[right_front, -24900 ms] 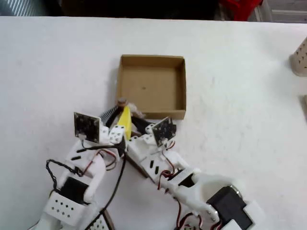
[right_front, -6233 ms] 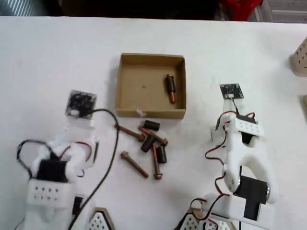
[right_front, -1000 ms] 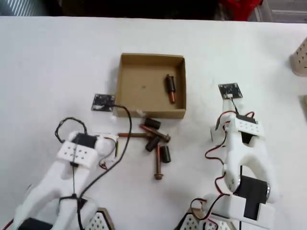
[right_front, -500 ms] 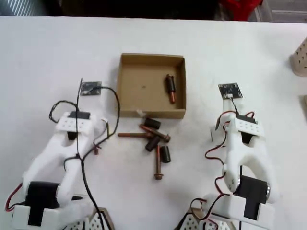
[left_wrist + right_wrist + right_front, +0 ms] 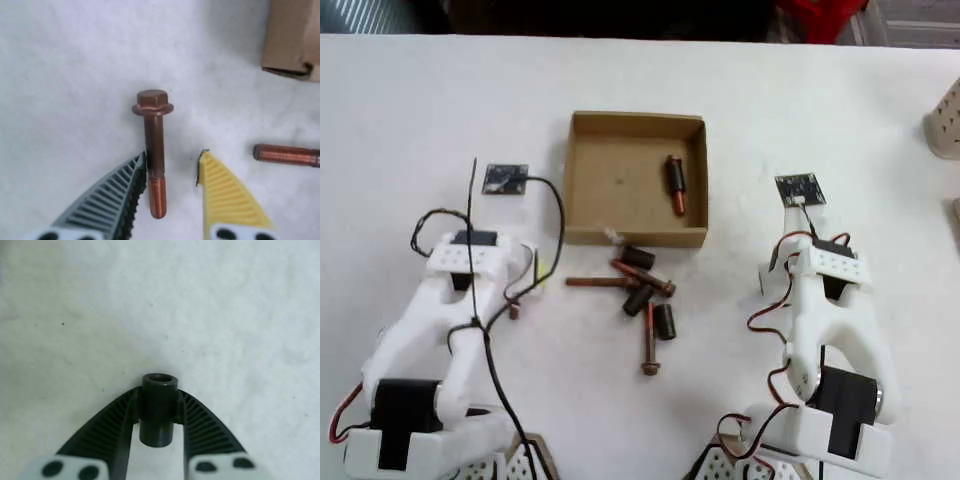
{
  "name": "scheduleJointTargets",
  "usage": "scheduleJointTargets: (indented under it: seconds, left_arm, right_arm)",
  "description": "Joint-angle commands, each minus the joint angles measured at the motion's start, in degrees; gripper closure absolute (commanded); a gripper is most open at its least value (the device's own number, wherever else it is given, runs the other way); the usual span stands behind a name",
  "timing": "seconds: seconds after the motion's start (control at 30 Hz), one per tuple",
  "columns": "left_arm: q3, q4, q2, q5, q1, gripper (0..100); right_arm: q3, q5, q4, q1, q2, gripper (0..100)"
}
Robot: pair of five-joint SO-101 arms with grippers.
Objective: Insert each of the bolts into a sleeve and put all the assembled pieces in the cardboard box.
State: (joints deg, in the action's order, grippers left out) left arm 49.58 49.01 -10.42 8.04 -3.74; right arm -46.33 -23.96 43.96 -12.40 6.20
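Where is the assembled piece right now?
In the high view, the assembled piece lies inside the cardboard box, close along its wall on the right arm's side.

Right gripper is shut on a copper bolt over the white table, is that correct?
No. The right gripper is shut on a black sleeve, not a copper bolt, over the white table; the right wrist view shows it.

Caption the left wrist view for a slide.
Left gripper straddles a copper bolt, shank against the dark finger, gap to the yellow finger; box corner and second bolt beyond.
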Motion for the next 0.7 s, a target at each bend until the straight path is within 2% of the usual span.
scheduleJointTargets:
  seconds: [0.0,0.37,0.57,0.67]
  left_arm:
    - [-2.73,-1.14,-0.40,-0.53,-0.57,78]
    - [-10.37,-0.62,8.31,-0.62,-0.66,78]
    - [-15.21,2.11,13.41,-0.88,-2.42,89]
    - [-15.82,2.64,14.11,-0.88,-2.51,89]
  right_arm:
    - [1.93,-0.79,0.40,0.13,0.48,98.1]
    - [1.93,-0.79,0.40,0.13,0.48,98.1]
    - [1.93,-0.79,0.40,0.04,0.57,98.1]
    - [1.93,-0.79,0.40,0.04,0.57,98.1]
